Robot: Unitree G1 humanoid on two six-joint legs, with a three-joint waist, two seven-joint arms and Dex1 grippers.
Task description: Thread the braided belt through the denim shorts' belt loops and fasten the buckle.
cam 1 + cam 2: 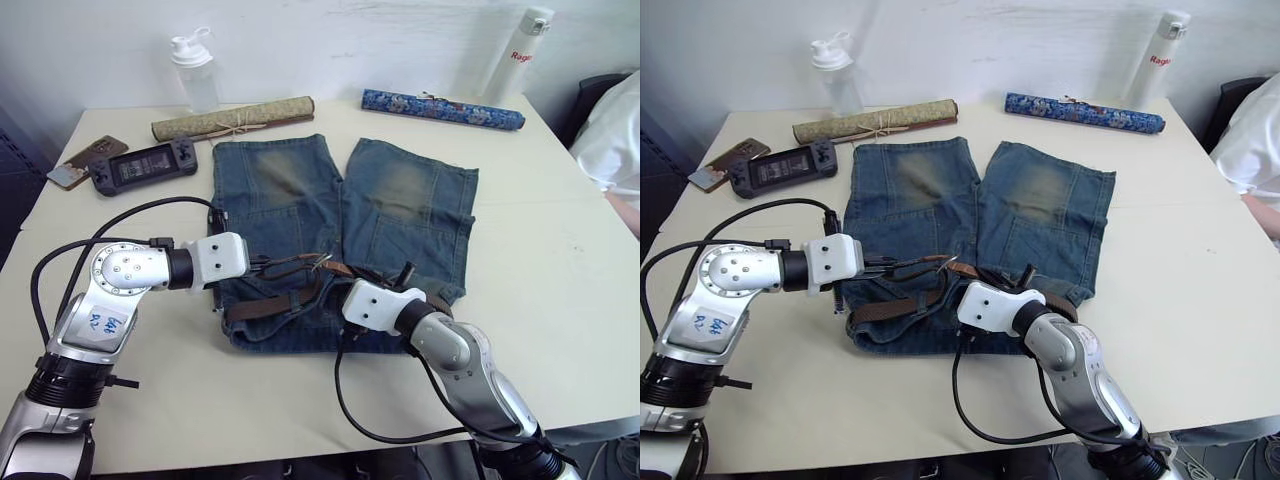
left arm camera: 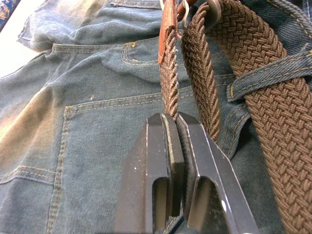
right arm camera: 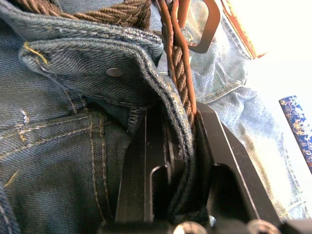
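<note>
The left gripper [image 2: 176,127] is pressed together on the braided belt [image 2: 169,80], pinching the woven strap just below its tan leather piece. The right gripper [image 3: 178,122] pinches the waistband of the denim shorts [image 1: 340,215] with the belt's leather end. The belt lies across the waistband, under a belt loop [image 2: 265,75]. The buckle [image 3: 204,27] is partly cut off. The shorts are faded, with pale worn patches.

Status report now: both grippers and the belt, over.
Left gripper shut on the braided belt. Right gripper shut on belt and denim shorts waistband. Buckle unfastened. Nothing in the way.
</note>
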